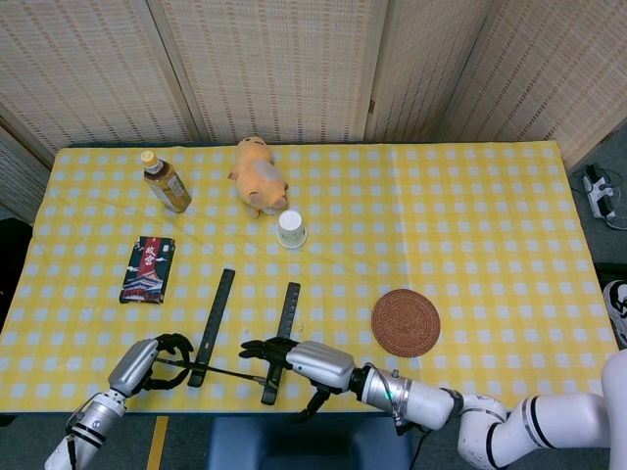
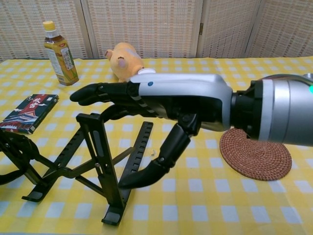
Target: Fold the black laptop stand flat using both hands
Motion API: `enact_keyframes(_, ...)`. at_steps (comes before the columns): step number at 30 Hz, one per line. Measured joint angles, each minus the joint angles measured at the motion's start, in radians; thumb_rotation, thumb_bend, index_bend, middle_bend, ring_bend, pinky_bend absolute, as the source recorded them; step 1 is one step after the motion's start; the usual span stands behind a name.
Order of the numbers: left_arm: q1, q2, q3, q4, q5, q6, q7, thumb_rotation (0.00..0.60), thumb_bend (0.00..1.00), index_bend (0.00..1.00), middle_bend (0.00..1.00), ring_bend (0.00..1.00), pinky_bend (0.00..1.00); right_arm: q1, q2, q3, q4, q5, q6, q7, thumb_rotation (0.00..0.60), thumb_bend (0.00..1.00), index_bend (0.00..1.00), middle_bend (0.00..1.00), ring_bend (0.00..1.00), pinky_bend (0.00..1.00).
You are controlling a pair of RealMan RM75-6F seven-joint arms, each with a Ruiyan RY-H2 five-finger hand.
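While the black laptop stand (image 2: 100, 159) stands half-raised, the right robot hand (image 2: 146, 105) hovers spread above it.

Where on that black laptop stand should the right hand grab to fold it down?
Probably the raised top of the laptop stand's right upright, taken from above: it stands tallest and unobstructed, directly beneath the right hand.

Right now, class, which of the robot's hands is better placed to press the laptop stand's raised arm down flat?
The right hand, probably: its fingers spread directly above the laptop stand's raised arm. The left hand sits low at the stand's left end.
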Motion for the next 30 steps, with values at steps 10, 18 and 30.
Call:
enact_keyframes(10, 0.0, -0.002, -0.013, -0.008, -0.013, -0.018, -0.003, 0.6, 0.4, 0.6, 0.43, 0.36, 0.42, -0.014, -0.015, -0.011, 0.039, 0.025, 0.0, -0.049, 0.6, 0.24, 0.0, 0.04, 0.11, 0.0)
enact_keyframes(18, -0.002, -0.003, -0.017, -0.009, -0.014, -0.03, -0.007, 0.6, 0.4, 0.59, 0.43, 0.35, 0.42, -0.061, -0.062, -0.044, 0.067, 0.06, 0.016, -0.092, 0.6, 0.24, 0.0, 0.0, 0.05, 0.0)
enact_keyframes(30, -0.003, -0.001, -0.023, -0.02, -0.017, -0.04, -0.018, 0.6, 0.4, 0.59, 0.43, 0.35, 0.42, -0.075, -0.153, -0.072, 0.181, -0.011, 0.052, 0.222, 0.6, 0.23, 0.0, 0.0, 0.02, 0.0)
